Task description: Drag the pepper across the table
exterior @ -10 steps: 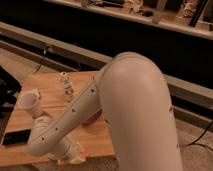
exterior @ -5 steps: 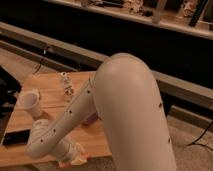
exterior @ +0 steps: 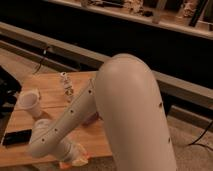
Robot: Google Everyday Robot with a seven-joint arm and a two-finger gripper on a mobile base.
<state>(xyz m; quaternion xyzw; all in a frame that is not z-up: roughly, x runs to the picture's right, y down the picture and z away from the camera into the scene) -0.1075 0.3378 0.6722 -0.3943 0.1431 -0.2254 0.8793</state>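
The table (exterior: 50,90) has a light-brown plank top and sits at the lower left. My white arm reaches down over it from the right. My gripper (exterior: 74,157) is low at the table's front edge, mostly hidden by the wrist. A small yellow-orange patch, the pepper (exterior: 67,163), shows right under the gripper at the edge. I cannot tell whether the gripper holds it or only touches it.
A white cup (exterior: 30,103) stands at the table's left. A small pale bottle-like thing (exterior: 65,86) stands near the middle back. A flat black object (exterior: 17,137) lies at the front left. A purplish-pink lump (exterior: 93,118) peeks from behind my arm. A dark counter runs behind.
My arm's big elbow has swung a little to the left. The gripper has stayed low at the table's front edge, shifting only slightly. The cup and the other things have not moved.
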